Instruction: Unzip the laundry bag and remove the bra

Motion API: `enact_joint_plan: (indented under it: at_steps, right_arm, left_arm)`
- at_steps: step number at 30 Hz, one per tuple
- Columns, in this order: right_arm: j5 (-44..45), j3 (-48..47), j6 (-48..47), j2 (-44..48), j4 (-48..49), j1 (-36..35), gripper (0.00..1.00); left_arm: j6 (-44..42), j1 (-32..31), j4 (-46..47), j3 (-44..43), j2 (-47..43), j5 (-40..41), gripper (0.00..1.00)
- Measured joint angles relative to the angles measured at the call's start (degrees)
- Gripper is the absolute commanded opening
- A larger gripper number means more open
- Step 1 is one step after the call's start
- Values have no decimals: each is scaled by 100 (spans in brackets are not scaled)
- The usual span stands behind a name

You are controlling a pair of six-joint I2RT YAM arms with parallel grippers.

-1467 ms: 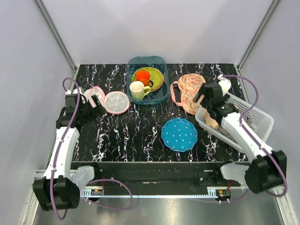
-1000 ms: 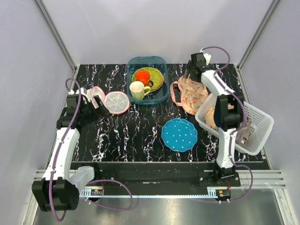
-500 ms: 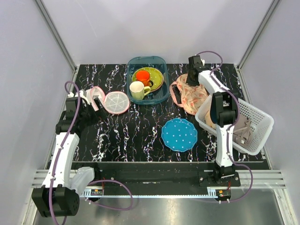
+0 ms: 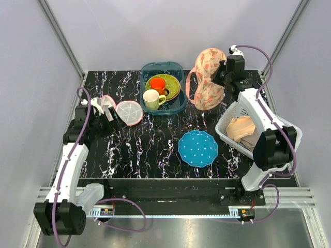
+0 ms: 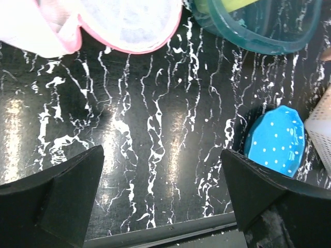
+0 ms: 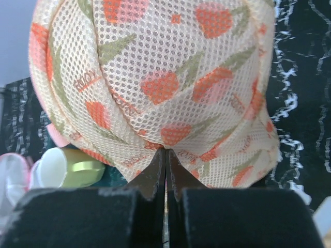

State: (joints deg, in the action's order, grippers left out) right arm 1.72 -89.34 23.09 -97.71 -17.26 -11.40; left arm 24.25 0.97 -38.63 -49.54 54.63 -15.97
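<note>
The laundry bag [image 4: 207,78], peach mesh with red and green prints and pink edging, hangs in the air over the table's back right corner. My right gripper [image 4: 221,72] is shut on a pinch of its fabric. In the right wrist view the bag [image 6: 155,77] fills the frame, and the closed gripper [image 6: 166,151] bites its lower fold. My left gripper [image 4: 111,114] is open at the table's left, just by a white mesh pink-rimmed piece [image 4: 128,112]. In the left wrist view that gripper [image 5: 161,150] is over bare table. No bra shows.
A teal bin [image 4: 161,64] with plates and cups stands at the back centre, also seen from the left wrist [image 5: 258,31]. A blue dotted plate [image 4: 197,148] lies front centre. A white basket [image 4: 283,135] holding beige fabric [image 4: 242,128] stands at the right edge.
My right gripper shut on the laundry bag and lifted it off the table toward the back. The left arm has hardly moved and stays open.
</note>
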Motion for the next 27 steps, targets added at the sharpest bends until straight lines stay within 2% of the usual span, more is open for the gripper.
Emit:
enact_joint_plan:
  at_steps: [13, 20, 27]
  right_arm:
    - [-1462, 881, 660, 365, 595, -146, 0]
    - [-1974, 1327, 831, 1012, 903, -992, 0]
    - [-2243, 1567, 745, 1294, 1060, -1740, 0]
  left_arm:
    - [20, -422, 385, -358, 111, -1036, 99]
    - [262, -682, 1001, -450, 282, -1541, 99]
    - [717, -828, 1727, -452, 295, -1681, 99]
